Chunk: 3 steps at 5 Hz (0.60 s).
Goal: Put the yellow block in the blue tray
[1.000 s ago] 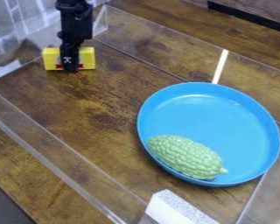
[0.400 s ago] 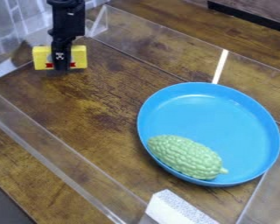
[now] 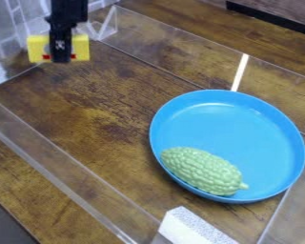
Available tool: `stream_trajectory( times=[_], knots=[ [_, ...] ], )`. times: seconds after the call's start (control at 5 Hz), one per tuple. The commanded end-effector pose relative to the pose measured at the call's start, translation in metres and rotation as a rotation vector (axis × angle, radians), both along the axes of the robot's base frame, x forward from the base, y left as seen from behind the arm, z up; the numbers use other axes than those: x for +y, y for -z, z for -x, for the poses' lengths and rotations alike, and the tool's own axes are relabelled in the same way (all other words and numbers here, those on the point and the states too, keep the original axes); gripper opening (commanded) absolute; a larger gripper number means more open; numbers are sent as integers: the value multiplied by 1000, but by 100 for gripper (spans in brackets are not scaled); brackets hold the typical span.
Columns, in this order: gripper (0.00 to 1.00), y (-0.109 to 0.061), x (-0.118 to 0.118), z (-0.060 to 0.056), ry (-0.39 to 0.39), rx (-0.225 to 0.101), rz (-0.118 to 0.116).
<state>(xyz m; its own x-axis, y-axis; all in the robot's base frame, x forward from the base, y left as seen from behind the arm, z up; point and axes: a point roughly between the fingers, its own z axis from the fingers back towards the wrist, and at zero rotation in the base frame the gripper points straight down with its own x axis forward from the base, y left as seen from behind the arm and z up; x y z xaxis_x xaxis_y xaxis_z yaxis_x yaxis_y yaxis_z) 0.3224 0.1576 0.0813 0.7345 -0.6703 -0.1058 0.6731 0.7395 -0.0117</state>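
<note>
The yellow block [image 3: 41, 49] hangs above the wooden table at the upper left, clamped between the black fingers of my gripper [image 3: 62, 48], which points straight down and is shut on it. The block's middle is hidden by the fingers. The blue tray [image 3: 263, 119], a large round shallow plate, lies on the table at the lower right, well away from the gripper. A green bumpy gourd [image 3: 202, 171] rests inside the tray near its front rim.
Clear plastic walls [image 3: 66, 181] fence the wooden table [image 3: 104, 114] along the front left and back. A white block [image 3: 193, 229] sits at the bottom edge near the tray.
My gripper has risen with the yellow block, lifting it off the table and drifting slightly toward the upper left. The tray and gourd have stayed put.
</note>
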Motion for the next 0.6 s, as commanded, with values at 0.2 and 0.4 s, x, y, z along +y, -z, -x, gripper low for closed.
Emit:
stream_trajectory(
  times=[0.2,0.4],
  knots=[
    [0,-52,-13,12,-128,-89,-25],
    [0,-49,-11,13,-141,-95,-8]
  ],
)
